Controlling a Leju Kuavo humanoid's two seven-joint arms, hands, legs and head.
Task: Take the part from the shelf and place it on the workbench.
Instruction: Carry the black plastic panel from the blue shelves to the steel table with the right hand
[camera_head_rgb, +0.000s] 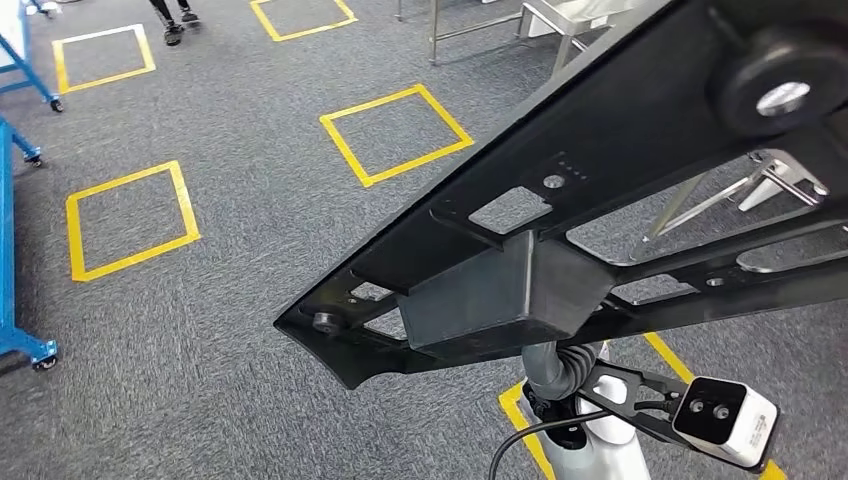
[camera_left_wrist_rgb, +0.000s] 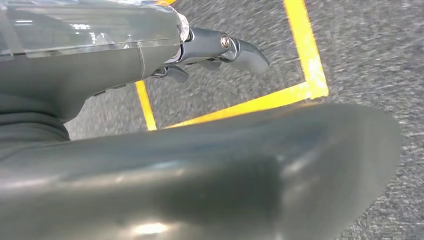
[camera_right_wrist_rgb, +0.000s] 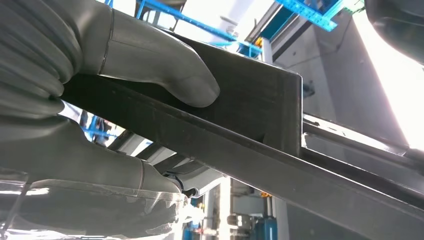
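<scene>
Looking leftmost, you see a blue frame (camera_head_rgb: 8, 250) and yellow squares (camera_head_rgb: 130, 220) on grey carpet (camera_head_rgb: 250, 150). Your left hand (camera_left_wrist_rgb: 220, 50) hangs free, fingers apart. Rightward, the black part (camera_head_rgb: 560, 210) rides aloft, your right hand (camera_right_wrist_rgb: 100, 55) grasping its box.

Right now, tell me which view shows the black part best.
The head view: it shows the black part as a long frame with cutouts and a boxy block, carried above the carpet. The right wrist view shows a close stretch of it in the right hand. The left wrist view shows the left hand over the floor.
</scene>
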